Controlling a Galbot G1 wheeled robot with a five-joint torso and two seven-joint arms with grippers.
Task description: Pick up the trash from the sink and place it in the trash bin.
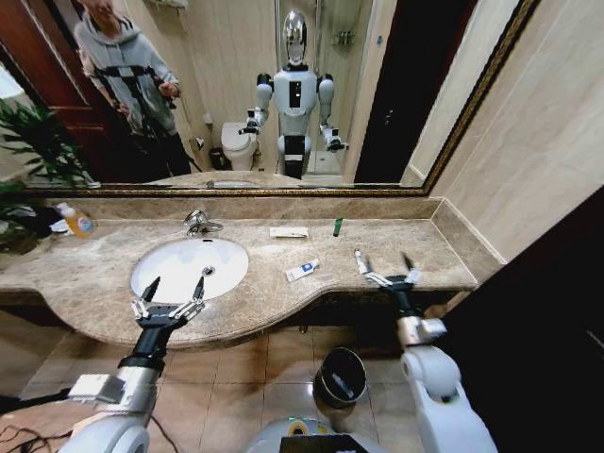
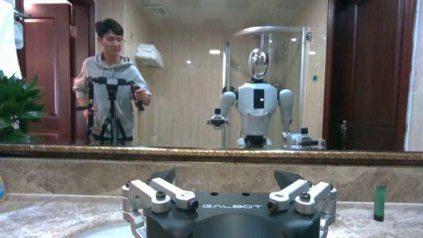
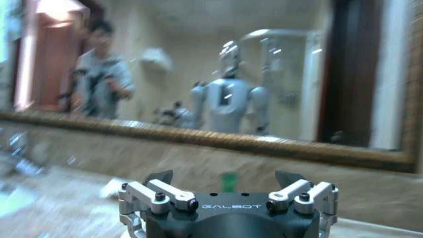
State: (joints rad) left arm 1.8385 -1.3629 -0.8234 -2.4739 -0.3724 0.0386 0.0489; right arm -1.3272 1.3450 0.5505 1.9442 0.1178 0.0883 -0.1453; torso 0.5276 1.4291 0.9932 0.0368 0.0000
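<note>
The white oval sink (image 1: 175, 269) is set in a brown marble counter, with a chrome faucet (image 1: 200, 223) behind it. To its right on the counter lie a flat white packet (image 1: 288, 231), a green tube (image 1: 337, 226), a white-blue packet (image 1: 302, 270) and a white tube (image 1: 360, 260). The black trash bin (image 1: 340, 376) stands on the floor below the counter edge. My left gripper (image 1: 176, 283) is open over the sink's front rim. My right gripper (image 1: 388, 262) is open just right of the white tube. The green tube (image 2: 379, 202) stands off to one side of the left gripper (image 2: 226, 176).
An orange-labelled soap bottle (image 1: 75, 220) stands at the counter's far left beside a leafy plant (image 1: 28, 151). A large mirror (image 1: 283, 94) runs along the back. A beige wall (image 1: 538, 142) closes the right end, with tiled floor below.
</note>
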